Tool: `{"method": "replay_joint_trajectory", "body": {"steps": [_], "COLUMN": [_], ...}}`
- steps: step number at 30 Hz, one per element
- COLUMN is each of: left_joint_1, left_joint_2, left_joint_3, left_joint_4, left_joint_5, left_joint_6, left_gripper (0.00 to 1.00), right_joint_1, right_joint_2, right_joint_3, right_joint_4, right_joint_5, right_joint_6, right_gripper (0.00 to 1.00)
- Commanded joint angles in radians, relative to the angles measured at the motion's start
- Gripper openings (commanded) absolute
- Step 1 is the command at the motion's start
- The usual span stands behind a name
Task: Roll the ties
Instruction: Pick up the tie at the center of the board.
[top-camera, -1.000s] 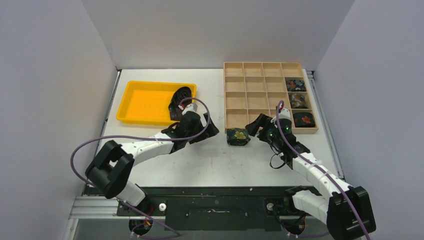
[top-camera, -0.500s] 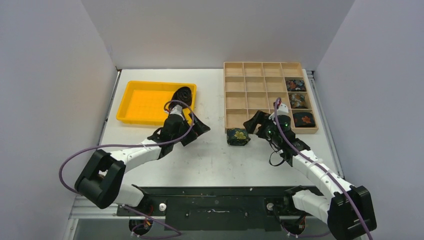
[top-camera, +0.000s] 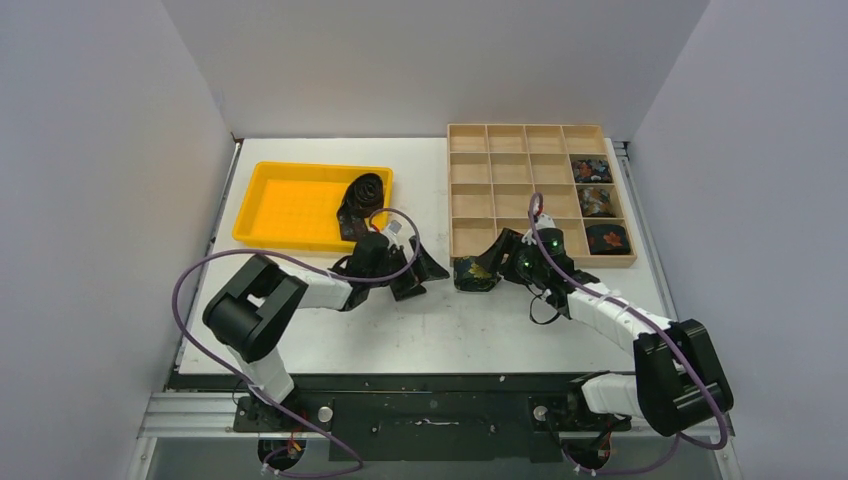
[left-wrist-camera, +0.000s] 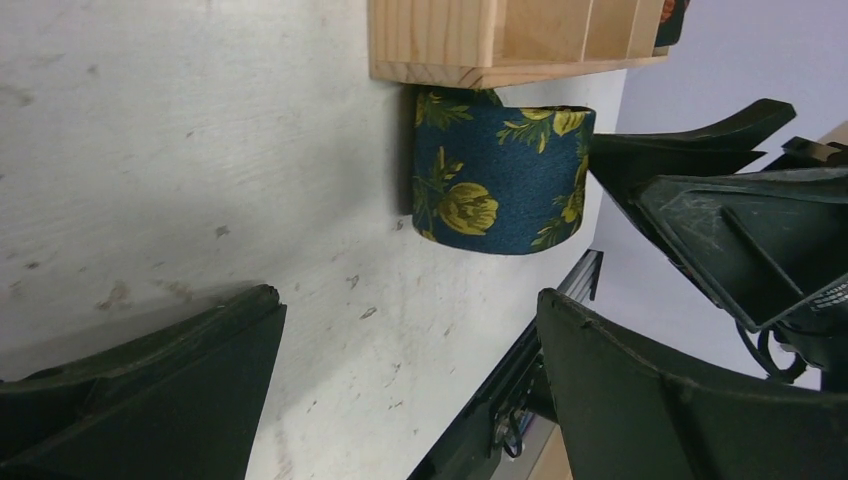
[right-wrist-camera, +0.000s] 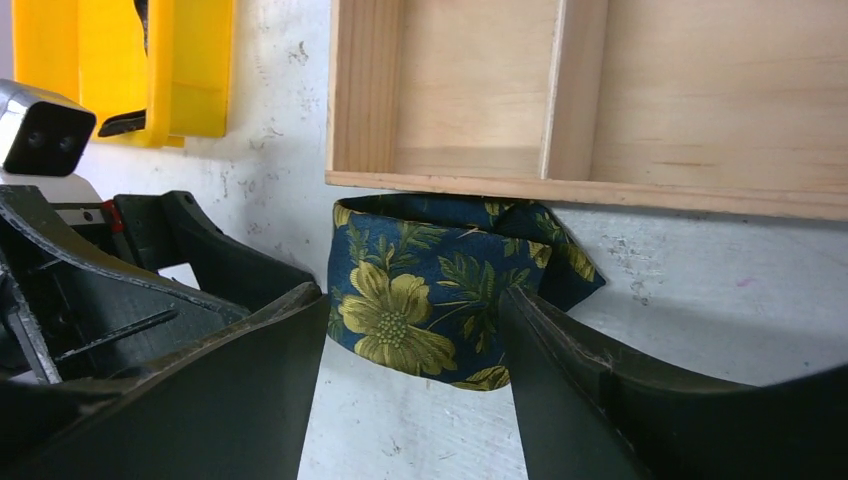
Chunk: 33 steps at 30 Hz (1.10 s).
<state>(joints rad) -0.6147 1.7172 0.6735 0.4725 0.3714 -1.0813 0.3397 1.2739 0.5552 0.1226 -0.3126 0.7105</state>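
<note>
I've got the right gripper (right-wrist-camera: 410, 300) low over the table (top-camera: 430, 330), jaws spread wide on either side of the rolled navy tie (right-wrist-camera: 430, 290) — not clamped on it. That roll, yellow flowers showing, sits on the table against the near wall of the wooden organizer (top-camera: 465, 190). The left gripper (left-wrist-camera: 405, 300) faces it from nearby — jaws apart too, holding nothing. Three rolled ties (top-camera: 597, 201) sit in the organizer's rightmost column, and a dark tie (top-camera: 362, 193) lies at the yellow tray (top-camera: 285, 205).
</note>
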Motion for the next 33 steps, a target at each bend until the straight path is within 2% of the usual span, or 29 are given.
{"method": "replay_joint_trajectory", "body": {"steps": [1, 7, 24, 33], "left_joint_1": [-0.020, -0.038, -0.057, -0.064], "left_joint_2": [0.055, 0.100, 0.211, 0.224], "left_joint_3": [0.073, 0.120, 0.199, 0.284], "left_joint_4": [0.119, 0.141, 0.168, -0.067], "left_joint_5": [0.052, 0.042, 0.059, -0.018], "left_joint_6": [-0.015, -0.020, -0.055, 0.027], "left_gripper": [0.97, 0.97, 0.97, 1.00], "right_joint_1": [-0.009, -0.024, -0.049, -0.049], "right_joint_2": [0.015, 0.037, 0.197, 0.206], "right_joint_3": [0.002, -0.037, -0.123, -0.157], "right_joint_4": [0.046, 0.058, 0.272, 0.290], "right_joint_5": [0.033, 0.047, -0.100, -0.092], "right_joint_6": [0.000, 0.001, 0.095, 0.087], "right_gripper": [0.64, 0.67, 0.51, 0.51]}}
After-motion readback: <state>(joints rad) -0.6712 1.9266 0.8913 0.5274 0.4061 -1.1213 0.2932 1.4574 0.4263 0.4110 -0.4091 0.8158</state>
